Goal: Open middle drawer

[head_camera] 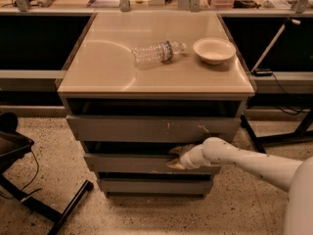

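The middle drawer (132, 163) is the plain grey front of middling width, between a wider scratched front (151, 129) above and a shorter front (154, 186) below. A dark gap runs along its top edge. My gripper (175, 158) on the white arm (244, 161) comes in from the right and sits at the drawer's top edge, right of centre, one fingertip (174, 166) against the front and the other fingertip (177, 150) up in the gap. Whether the fingers clasp the edge does not show.
On the beige cabinet top (107, 67) lie a clear plastic bottle (157, 52) on its side and a white bowl (213, 50). A black chair base (29, 195) stands on the floor at left. Dark table legs (274, 138) and cables are at right.
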Robot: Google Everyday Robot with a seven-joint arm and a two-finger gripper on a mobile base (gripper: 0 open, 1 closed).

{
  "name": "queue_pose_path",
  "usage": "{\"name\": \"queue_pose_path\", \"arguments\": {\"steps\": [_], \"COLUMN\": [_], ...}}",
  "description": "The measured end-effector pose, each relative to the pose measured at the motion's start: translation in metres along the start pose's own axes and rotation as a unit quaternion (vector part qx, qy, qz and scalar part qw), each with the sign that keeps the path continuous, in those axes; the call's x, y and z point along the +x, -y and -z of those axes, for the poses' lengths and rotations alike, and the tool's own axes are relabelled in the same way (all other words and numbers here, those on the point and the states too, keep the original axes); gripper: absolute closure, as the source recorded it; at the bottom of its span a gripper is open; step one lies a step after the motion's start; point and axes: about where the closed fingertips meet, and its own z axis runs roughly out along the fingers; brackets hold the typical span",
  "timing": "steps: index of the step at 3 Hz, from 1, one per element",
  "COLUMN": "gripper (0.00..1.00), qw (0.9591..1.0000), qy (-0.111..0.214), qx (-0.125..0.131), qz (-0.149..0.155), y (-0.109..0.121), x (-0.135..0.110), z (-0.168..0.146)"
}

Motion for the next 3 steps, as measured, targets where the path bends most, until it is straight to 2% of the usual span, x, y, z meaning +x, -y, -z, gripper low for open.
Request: {"name": "queue_pose_path", "arguments": {"steps": [1, 2, 3], "gripper": [0.88, 1.0, 1.0], "qw": [0.9998, 0.9995, 0.9987], "qy": [-0.005, -0.006, 0.005], "qx": [0.018, 0.029, 0.049], "qz": [-0.003, -0.008, -0.014], "y": [-0.017, -0.023, -0.021], "x": [0.007, 0.007, -0.008], "z": [0.017, 0.026, 0.043]}}
